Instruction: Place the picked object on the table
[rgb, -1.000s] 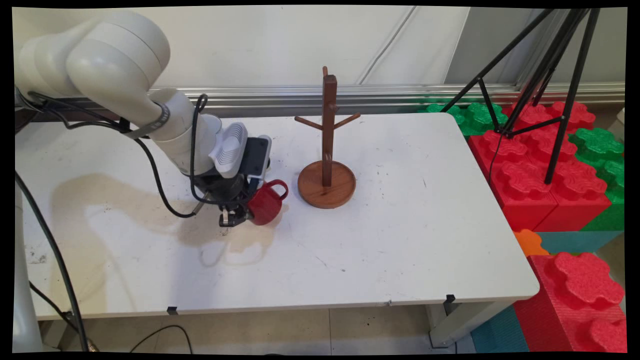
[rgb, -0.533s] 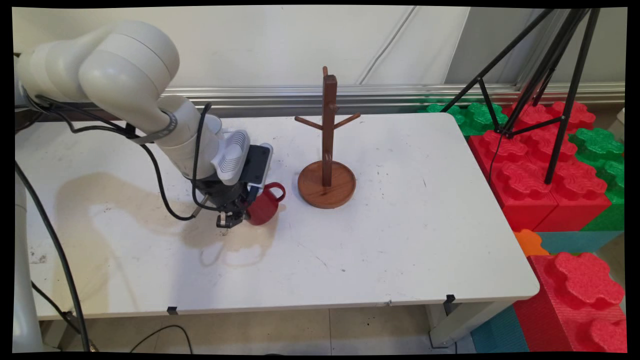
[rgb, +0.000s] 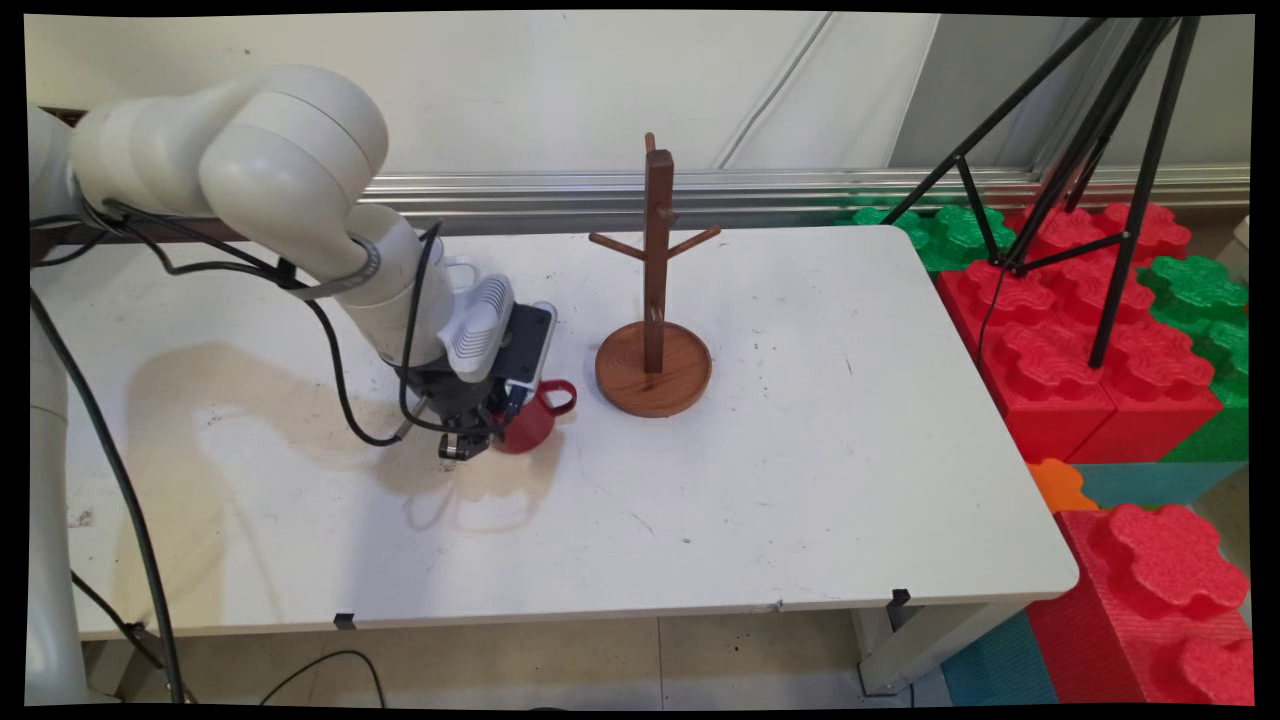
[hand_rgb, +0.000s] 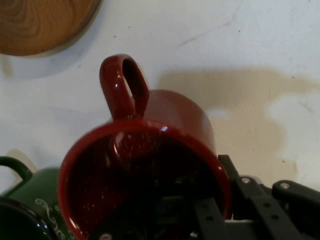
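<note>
**Red mug in my grip, stand off to its right**

At the left of the main view my white arm reaches down and rightward across the white table, the wrist pitched steeply so that my black two-finger gripper hangs just above the tabletop. Beside it, in the hand view's lower left corner, sits a dark green mug with pale lettering, close against the one I hold.

My gripper is clamped on the rim of a glossy dark red ceramic mug: in the hand view one finger goes down inside the mouth and the other linkage lies against the outer wall, at the lower right of the rim. The mug is tilted, its mouth turned up toward my hand camera and its body pointing down and away from me. Its loop handle sits on the far side from my fingers, toward the stand.

Further right, near but apart from the mug, stands a brown wooden mug tree with a round base, upright, with short pegs branching near the top. The handle points toward that base.
</note>
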